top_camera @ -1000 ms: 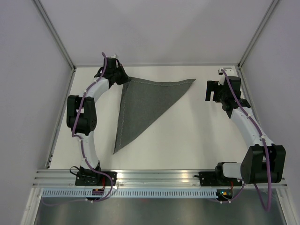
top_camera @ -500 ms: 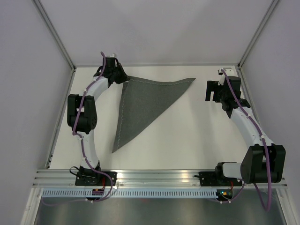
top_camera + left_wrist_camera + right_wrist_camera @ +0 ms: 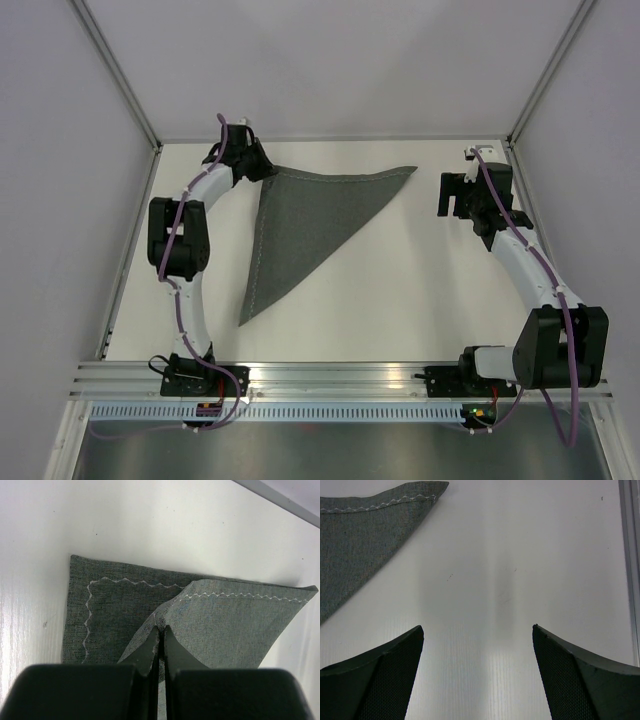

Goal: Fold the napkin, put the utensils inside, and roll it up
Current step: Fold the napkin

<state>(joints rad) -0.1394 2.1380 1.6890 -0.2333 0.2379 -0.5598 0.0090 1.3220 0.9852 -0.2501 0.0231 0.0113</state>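
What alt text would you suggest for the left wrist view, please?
The left hand, shut, pinches a raised fold of the dark grey felt-like napkin with pale zigzag stitching. The cloth lies doubled over on the white table, one stitched corner flat at the left.

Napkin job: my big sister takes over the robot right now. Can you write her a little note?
Left fingers: shut, pinching the top layer of the napkin at its far left corner.
Right fingers: open and empty, over the bare table to the napkin's right.
Napkin: lying on the table, folded roughly into a triangle. The pinched layer does not line up with the layer under it.
Utensils: none in view.
Done: the first fold is nearly made.
Left: settle the fold and let go, put the utensils inside, roll it up.
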